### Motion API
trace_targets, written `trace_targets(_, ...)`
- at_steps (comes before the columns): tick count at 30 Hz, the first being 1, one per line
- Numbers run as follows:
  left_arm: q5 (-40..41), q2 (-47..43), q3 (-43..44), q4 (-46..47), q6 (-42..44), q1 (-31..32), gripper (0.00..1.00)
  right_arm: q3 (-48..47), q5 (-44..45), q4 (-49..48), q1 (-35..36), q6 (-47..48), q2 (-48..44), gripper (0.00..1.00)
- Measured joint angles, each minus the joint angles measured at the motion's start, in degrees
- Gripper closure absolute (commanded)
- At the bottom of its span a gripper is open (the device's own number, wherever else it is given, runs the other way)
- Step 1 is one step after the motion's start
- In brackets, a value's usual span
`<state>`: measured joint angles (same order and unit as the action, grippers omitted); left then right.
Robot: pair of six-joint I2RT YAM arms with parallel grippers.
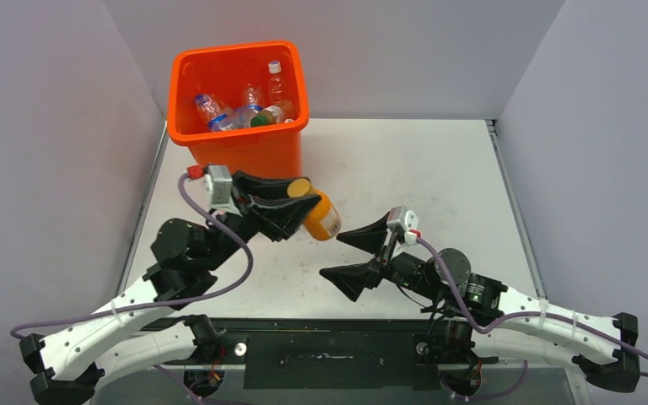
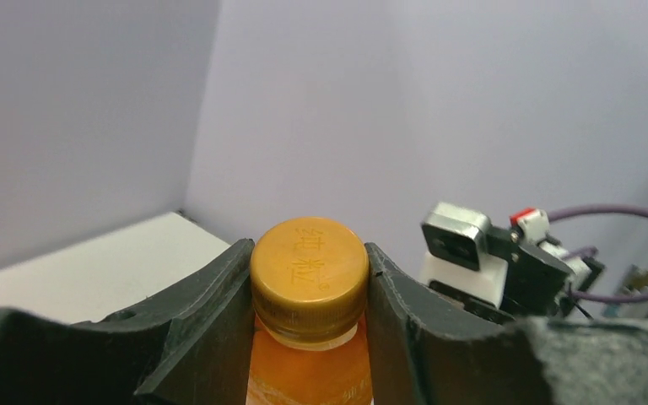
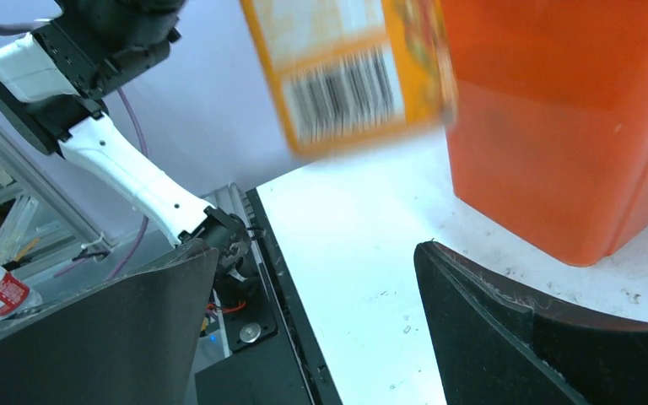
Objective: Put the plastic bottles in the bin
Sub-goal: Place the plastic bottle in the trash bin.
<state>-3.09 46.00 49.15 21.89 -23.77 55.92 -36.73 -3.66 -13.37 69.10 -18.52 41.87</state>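
Orange bottle (image 1: 325, 219) pinched at the cap by left gripper (image 1: 302, 202), held above table (image 1: 439, 169); long axis cap toward bin (image 1: 245, 152), base pointing away; bin just beyond, other bottles (image 1: 245, 111) inside; right gripper (image 1: 331, 256) wide open, empty, farther off

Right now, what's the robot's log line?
left end effector: shut on orange bottle | right end effector: open, empty | bin: some bottles inside

Top looks down; wrists close — sharing bottle (image 1: 324, 218).
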Motion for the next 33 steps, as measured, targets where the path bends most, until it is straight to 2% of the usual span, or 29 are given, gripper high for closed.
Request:
trace_targets(4,7.8,-0.8,10.8,-6.3,5.4,-0.2,1.0,-4.0,0.9,6.7,0.0,0.0,-3.9,0.1)
trace_targets(7,12.9,-0.3,19.2,-7.5,9.3,-0.2,1.0,-5.7,1.9,9.4,0.0,0.2,-5.9,0.1)
trace_targets(13,22.1,1.8,27.5,-7.4,18.4,-0.2,1.0,-5.9,5.8,11.8,0.0,0.3,-9.1,0.1)
trace_targets(17,28.8,7.9,32.3,-7.2,28.4,-1.9,1.0,-4.0,11.9,12.2,0.0,0.2,-11.3,0.1)
trace_targets(20,29.0,16.0,39.2,-11.1,31.1,-10.0,1.0,-2.4,18.6,13.2,0.0,-0.3,-11.5,0.1)
trace_targets(24,26.2,27.3,48.4,-19.7,26.8,-23.1,1.0,-1.7,27.5,17.7,0.0,-2.2,-9.6,0.1)
trace_targets(29,23.8,37.3,52.7,-27.8,21.4,-31.8,1.0,-1.7,32.9,21.9,0.0,-4.4,-8.3,0.1)
trace_targets(33,19.9,41.7,53.5,-30.4,18.2,-36.4,1.0,-1.0,35.4,22.8,0.0,-4.9,-8.9,0.1)
